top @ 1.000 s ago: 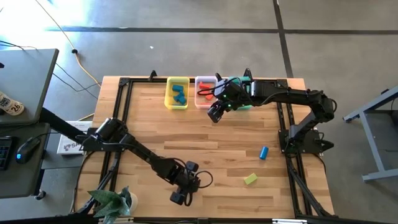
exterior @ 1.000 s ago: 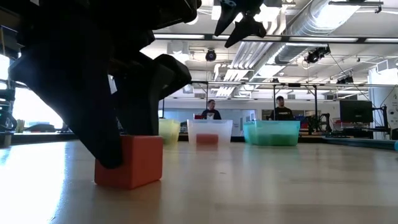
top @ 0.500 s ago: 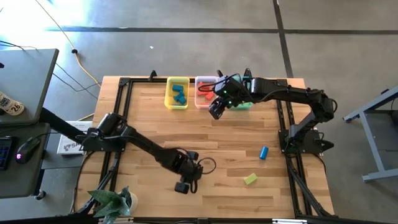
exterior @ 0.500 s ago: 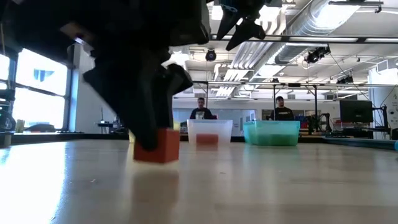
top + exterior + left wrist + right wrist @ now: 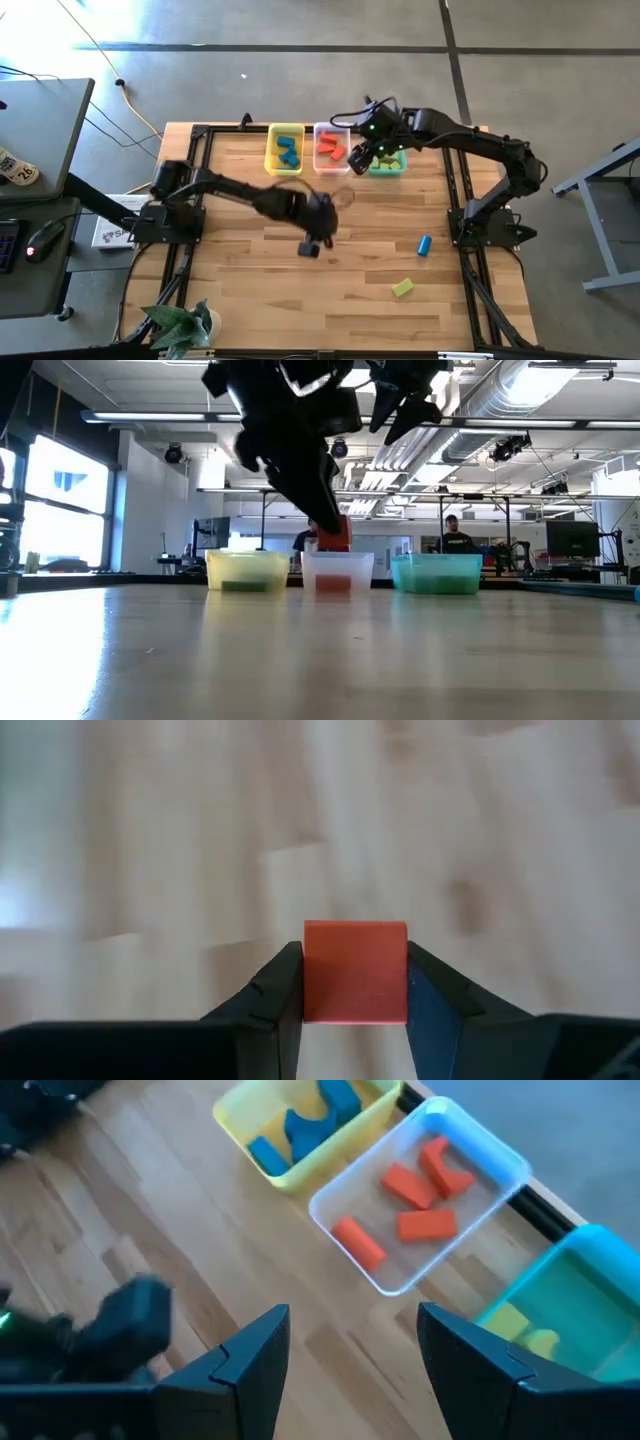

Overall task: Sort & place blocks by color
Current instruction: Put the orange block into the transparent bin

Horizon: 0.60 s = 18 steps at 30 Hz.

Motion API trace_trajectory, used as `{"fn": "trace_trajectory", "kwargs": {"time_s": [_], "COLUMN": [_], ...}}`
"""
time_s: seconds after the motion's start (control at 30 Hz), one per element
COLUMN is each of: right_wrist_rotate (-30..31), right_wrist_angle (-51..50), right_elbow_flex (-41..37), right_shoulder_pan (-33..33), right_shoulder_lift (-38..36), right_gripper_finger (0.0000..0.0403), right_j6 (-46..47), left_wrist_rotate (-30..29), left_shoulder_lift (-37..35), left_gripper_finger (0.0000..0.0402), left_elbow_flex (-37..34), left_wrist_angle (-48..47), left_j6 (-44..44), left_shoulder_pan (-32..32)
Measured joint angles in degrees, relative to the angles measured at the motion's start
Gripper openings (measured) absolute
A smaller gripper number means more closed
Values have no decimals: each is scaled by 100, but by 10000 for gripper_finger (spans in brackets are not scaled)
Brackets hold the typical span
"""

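- Your red-orange cube is pinched between the two dark fingers of the left gripper; they press flat on its two opposite sides, and it is carried clear of the wooden table, over the middle of it.
- In the low view the cube hangs just above the rim line of the clear tray, though from that level angle you cannot tell how far in front of the tray it is. The high view puts the left gripper short of the trays.
- The step in hand looks like the carry: a red block on its way to the clear tray, which already holds red-orange pieces.
- The next move calls for bringing the cube over that tray, not over the yellow tray with its blue blocks, then spreading the fingers.
- Mind the right gripper: it hovers with its fingers spread and nothing between them, near the clear and teal trays, close to your drop path.
- Left on the table near the right arm's base: a blue cylinder and a yellow-green block.
- Hard to make out: the left wrist view blurs the table, and in the high view the cube is hidden under the gripper.
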Motion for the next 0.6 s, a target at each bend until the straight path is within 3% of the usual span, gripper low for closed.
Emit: {"fn": "trace_trajectory", "kwargs": {"time_s": [0.37,0.6], "right_wrist_rotate": [37,61], "right_wrist_angle": [-1122,-1454], "right_elbow_flex": [490,506], "right_shoulder_pan": [-27,83], "right_shoulder_lift": [-201,-227], "right_gripper_finger": [206,206], "right_j6": [413,1252], "left_wrist_rotate": [39,218], "left_shoulder_lift": [-155,-236], "left_gripper_finger": [105,105], "left_elbow_flex": [-2,-2], "left_wrist_angle": [270,1227], "left_j6": [886,960], "left_shoulder_pan": [1619,2350]}}
